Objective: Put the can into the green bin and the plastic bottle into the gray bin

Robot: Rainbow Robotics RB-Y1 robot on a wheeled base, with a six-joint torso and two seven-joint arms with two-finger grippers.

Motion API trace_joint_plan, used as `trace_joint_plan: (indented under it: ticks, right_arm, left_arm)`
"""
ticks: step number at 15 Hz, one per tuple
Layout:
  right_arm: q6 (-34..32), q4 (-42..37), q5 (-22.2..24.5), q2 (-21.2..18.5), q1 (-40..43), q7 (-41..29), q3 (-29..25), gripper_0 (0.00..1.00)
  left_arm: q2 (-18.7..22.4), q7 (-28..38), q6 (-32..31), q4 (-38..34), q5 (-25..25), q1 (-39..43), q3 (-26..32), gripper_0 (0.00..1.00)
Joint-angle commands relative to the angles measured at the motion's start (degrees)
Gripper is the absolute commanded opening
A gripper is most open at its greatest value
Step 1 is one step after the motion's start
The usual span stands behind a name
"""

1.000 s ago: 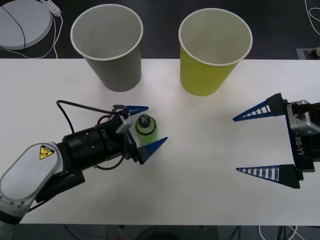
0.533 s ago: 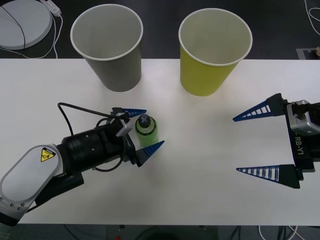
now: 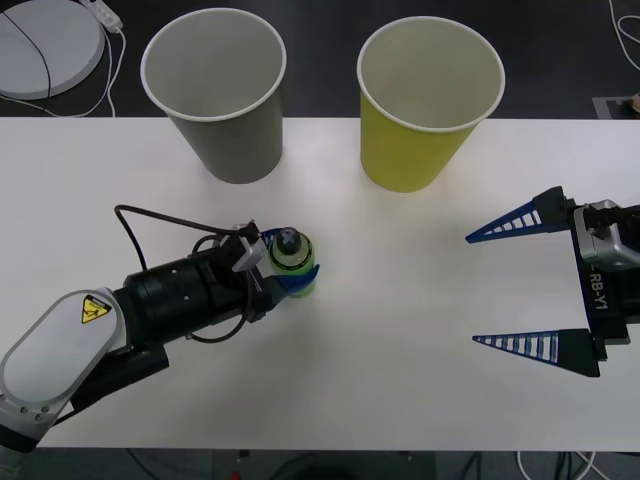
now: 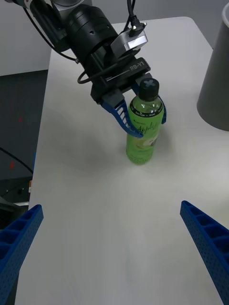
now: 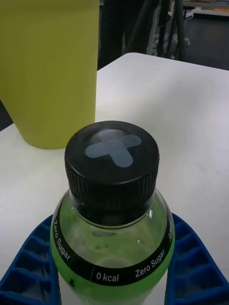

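The plastic bottle (image 3: 296, 262) stands upright on the white table, bright green with a black cap (image 5: 112, 159). My left gripper (image 3: 288, 258) is shut on the plastic bottle's body, one blue finger (image 5: 28, 269) on each side, as the right wrist view also shows (image 4: 142, 117). The gray bin (image 3: 222, 110) stands behind it to the left and the green bin (image 3: 425, 115) behind to the right, both upright. My right gripper (image 3: 474, 290) hangs open over the table's right side, holding nothing. The can is out of view.
A round white disc (image 3: 45, 45) with a cable lies on the dark floor beyond the table's back left corner. The table's front edge (image 3: 330, 448) runs close under both arms. A black cable (image 3: 150, 213) loops off my left wrist.
My left gripper's fingers, spread on either side of the bottle a second ago, have shut on its body. The bottle stands where it was. The right arm has not moved.
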Motion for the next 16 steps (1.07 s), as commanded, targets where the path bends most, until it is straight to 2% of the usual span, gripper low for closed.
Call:
trace_joint_plan:
  ticks: [1, 4, 9, 16]
  right_arm:
    - [0.0, 0.0, 0.0, 0.0, 0.0, 0.0, 0.0, 1.0]
    - [0.0, 0.0, 0.0, 0.0, 0.0, 0.0, 0.0, 1.0]
    - [0.0, 0.0, 0.0, 0.0, 0.0, 0.0, 0.0, 1.0]
    - [0.0, 0.0, 0.0, 0.0, 0.0, 0.0, 0.0, 1.0]
  left_arm:
    - [0.08, -0.02, 0.1, 0.0, 0.14, -0.06, 0.0, 0.0]
    - [0.08, 0.33, 0.02, 0.0, 0.32, -0.32, 0.09, 0.0]
    - [2.72, 1.65, -0.78, -0.52, 1.81, -1.2, -0.09, 0.0]
    - [10.1, 7.28, -2.53, -1.67, 5.15, -3.75, -0.09, 0.0]
